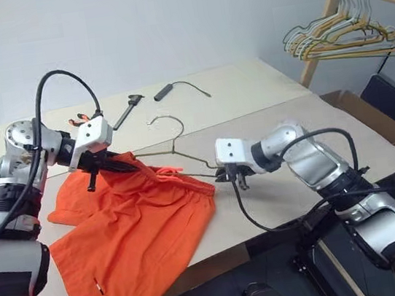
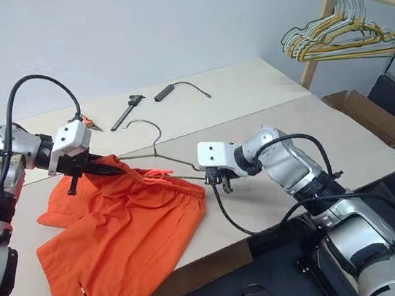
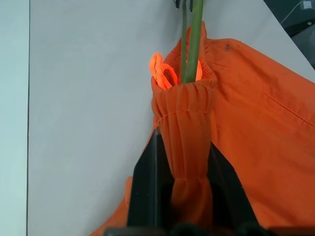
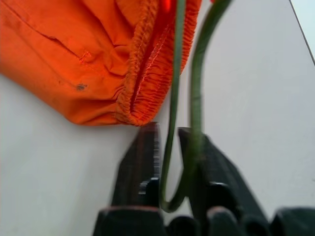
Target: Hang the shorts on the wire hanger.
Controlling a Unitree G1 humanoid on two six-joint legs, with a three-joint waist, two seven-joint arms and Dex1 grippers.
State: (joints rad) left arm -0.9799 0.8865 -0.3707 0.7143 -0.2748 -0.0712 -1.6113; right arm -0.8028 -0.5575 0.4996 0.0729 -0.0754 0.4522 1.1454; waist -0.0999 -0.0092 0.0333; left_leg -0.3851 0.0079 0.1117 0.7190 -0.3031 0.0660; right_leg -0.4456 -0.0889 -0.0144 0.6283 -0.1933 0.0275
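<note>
Waistband of shorts (image 3: 189, 147) pinched between left fingers (image 3: 147, 191).

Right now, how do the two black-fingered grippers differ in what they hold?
The left gripper is shut on the gathered waistband of the bright orange fabric shorts. The right gripper has the thin grey-olive wire hanger's end bend between slightly parted fingers. Both work over the table.

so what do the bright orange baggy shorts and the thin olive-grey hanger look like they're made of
The bright orange baggy shorts look like thin woven fabric, matte: they crease, and the elastic waistband bunches in fine gathers between the left gripper fingers. The thin olive-grey hanger looks like coated or painted wire: slender, smooth, bent in a tight curve; the finish beneath can't be told.
</note>
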